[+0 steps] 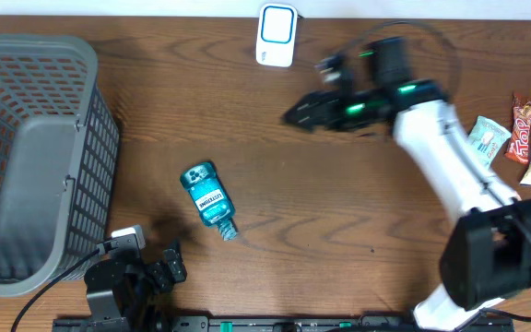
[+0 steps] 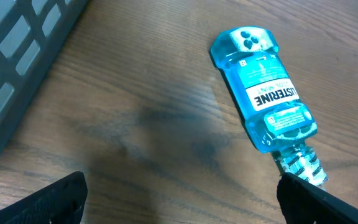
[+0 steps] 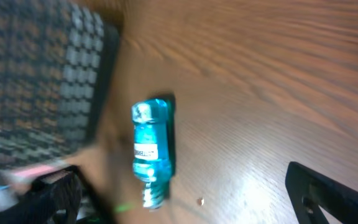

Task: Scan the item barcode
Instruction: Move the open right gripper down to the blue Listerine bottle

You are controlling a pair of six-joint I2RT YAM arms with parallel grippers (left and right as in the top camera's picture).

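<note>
Bottle (image 1: 207, 196) is lying flat, likely light and slick; left pincer (image 2: 182, 190) and right pincer (image 1: 293, 114) are gaping, so you're wanting its flat mid-body.

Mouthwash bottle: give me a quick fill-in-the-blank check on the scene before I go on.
The mouthwash bottle lies on its ____ on the table.
Its label reads ____.
In the overhead view the basket stands to its ____.
The left fingers and right fingers are ____, holding nothing.
Missing: side, LISTERINE, left, open.

Teal bottle (image 1: 206, 195) — grey mesh basket (image 1: 35, 152) — brown woodgrain table (image 1: 321, 231).
</note>
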